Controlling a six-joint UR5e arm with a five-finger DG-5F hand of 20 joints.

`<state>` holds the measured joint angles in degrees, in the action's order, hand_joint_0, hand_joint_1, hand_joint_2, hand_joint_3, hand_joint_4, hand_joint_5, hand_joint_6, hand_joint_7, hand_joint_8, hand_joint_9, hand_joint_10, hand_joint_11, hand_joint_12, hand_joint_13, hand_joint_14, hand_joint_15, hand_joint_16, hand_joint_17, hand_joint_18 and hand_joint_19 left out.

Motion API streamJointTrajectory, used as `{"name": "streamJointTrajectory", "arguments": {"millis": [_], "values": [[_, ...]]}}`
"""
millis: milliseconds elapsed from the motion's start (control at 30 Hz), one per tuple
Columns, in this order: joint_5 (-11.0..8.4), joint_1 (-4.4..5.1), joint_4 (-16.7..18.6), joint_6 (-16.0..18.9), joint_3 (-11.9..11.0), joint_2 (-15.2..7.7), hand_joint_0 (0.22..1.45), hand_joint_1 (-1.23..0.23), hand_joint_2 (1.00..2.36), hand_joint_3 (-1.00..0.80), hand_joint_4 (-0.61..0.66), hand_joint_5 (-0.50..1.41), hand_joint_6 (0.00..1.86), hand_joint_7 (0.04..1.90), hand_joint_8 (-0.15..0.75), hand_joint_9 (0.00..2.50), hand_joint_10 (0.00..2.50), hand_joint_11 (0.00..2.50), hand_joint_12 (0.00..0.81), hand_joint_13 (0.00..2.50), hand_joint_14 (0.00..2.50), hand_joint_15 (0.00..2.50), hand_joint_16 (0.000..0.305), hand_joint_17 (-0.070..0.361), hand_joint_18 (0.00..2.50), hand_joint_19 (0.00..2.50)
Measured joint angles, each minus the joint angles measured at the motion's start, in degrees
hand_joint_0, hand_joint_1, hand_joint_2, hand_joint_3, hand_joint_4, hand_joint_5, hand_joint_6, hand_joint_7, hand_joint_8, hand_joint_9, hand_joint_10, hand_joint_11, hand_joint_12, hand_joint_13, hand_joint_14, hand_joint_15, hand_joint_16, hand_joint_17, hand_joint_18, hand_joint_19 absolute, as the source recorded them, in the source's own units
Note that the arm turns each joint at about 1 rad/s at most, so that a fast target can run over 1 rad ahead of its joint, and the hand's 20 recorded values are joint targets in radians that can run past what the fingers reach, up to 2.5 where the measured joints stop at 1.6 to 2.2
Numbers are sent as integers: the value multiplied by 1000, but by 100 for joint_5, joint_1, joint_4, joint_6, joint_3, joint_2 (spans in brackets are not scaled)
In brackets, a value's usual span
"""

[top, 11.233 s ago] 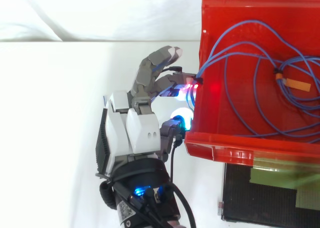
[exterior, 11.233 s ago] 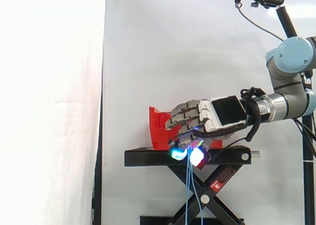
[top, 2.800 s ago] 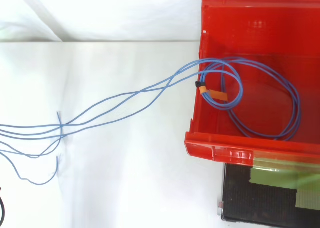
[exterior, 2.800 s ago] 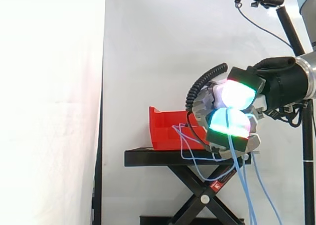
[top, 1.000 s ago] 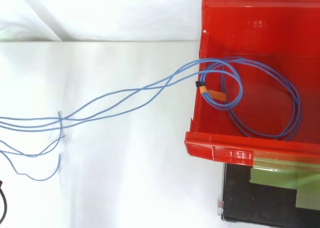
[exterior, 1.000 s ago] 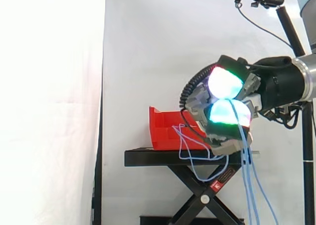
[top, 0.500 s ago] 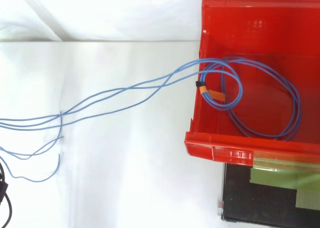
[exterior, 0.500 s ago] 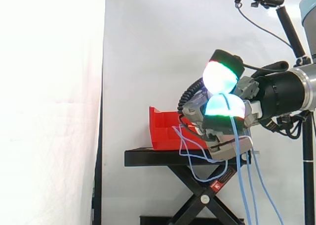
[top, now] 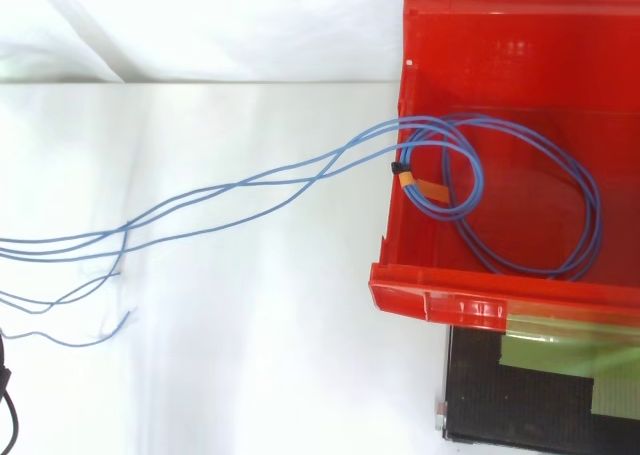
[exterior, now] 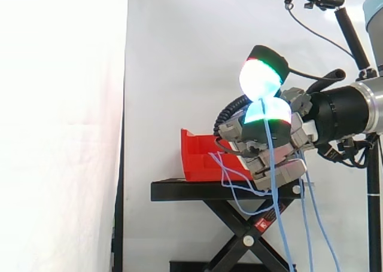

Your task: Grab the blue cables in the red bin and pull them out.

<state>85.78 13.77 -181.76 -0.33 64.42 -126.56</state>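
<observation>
Hand (exterior: 254, 146): fingers curled around blue cables (top: 250, 190), raised above and clear of red bin (top: 500, 35), likely to drag strands out over its front wall.
Cables: several strands strung from bin to hand, loose ends hanging below. Coil with orange tag (top: 420, 183) lying inside bin.
Black stand (exterior: 197, 191): under bin.
Possible snag: tag catching on bin wall.
</observation>
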Motion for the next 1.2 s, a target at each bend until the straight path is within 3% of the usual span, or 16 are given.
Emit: {"name": "streamJointTrajectory", "arguments": {"millis": [900,1200], "values": [[3,-39,30,234,-39,0,799,-1003,1000,-1000,361,524,1200,248,301,1123,1425,1102,361,1037,2500,641,42,95,1163,1493],[26,-61,263,52,-111,0,801,-1007,1000,-1000,365,514,1208,234,299,1111,1385,1114,355,1027,2500,647,42,94,1158,1535]]}}
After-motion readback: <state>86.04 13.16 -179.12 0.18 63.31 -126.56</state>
